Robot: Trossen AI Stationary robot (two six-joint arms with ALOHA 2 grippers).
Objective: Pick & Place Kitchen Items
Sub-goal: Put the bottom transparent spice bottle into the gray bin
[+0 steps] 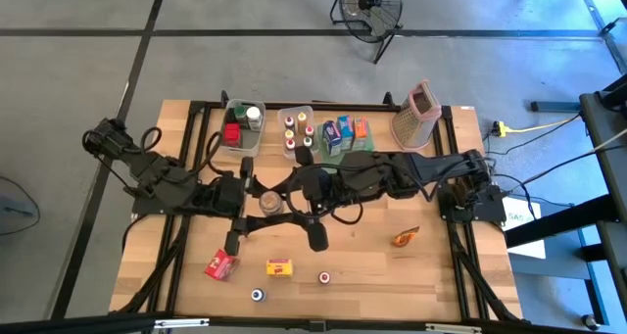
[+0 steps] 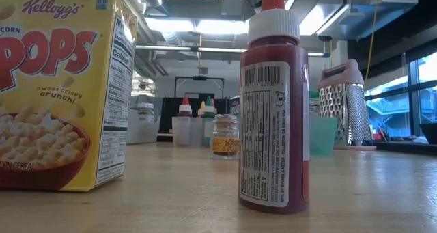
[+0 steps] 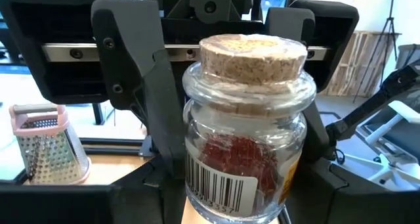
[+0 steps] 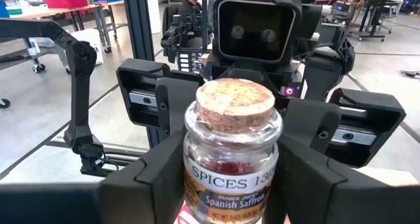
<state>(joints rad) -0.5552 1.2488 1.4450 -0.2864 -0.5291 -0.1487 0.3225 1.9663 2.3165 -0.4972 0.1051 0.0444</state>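
Mid-handover at table centre: left gripper (image 1: 257, 205) and right gripper (image 1: 284, 202) both clamped on cork-stoppered saffron jar (image 1: 267, 205). Next probably: release one, carry toward 12 o'clock bins (image 1: 299, 133).

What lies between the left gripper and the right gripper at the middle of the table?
A cork-stoppered glass saffron jar lies between the left gripper and the right gripper. Both wrist views show it, each with the other gripper behind.
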